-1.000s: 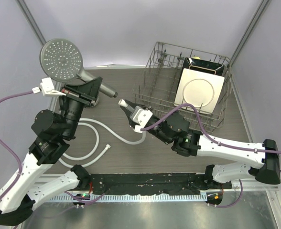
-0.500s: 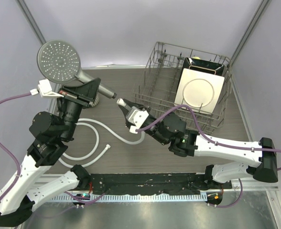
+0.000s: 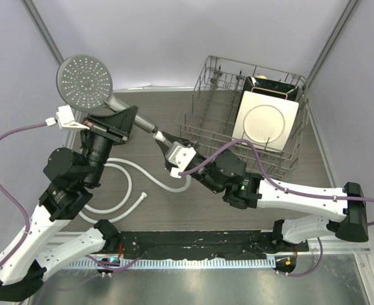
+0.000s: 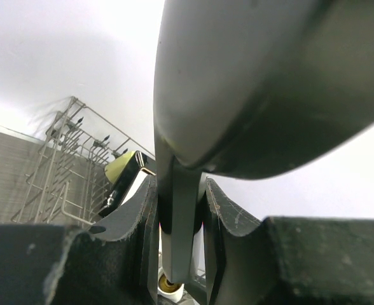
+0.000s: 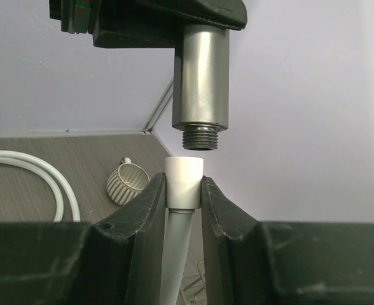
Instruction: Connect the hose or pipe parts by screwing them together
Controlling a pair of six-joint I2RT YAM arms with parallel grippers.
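My left gripper (image 3: 119, 119) is shut on the straight handle of the grey shower head (image 3: 85, 81), held above the table's far left. In the left wrist view the handle (image 4: 180, 229) is pinched between the left gripper (image 4: 180, 244). My right gripper (image 3: 168, 146) is shut on the white end nut (image 3: 163, 136) of the white hose (image 3: 128, 184). In the right wrist view the end nut (image 5: 184, 181) sits in the right gripper (image 5: 184, 190) just below the handle's threaded end (image 5: 200, 136), lined up with it, a narrow gap between them.
A wire dish rack (image 3: 206, 121) with a square white plate (image 3: 266, 121) stands at the back right, close behind the right gripper. A small ribbed cup (image 5: 128, 183) sits on the table beyond the hose loop (image 5: 41, 171). The hose's other end (image 3: 143, 196) lies loose.
The right gripper has carried the hose end up and left toward the handle's threaded end. The left arm has shifted the shower head slightly, and the gap between the parts has shrunk.
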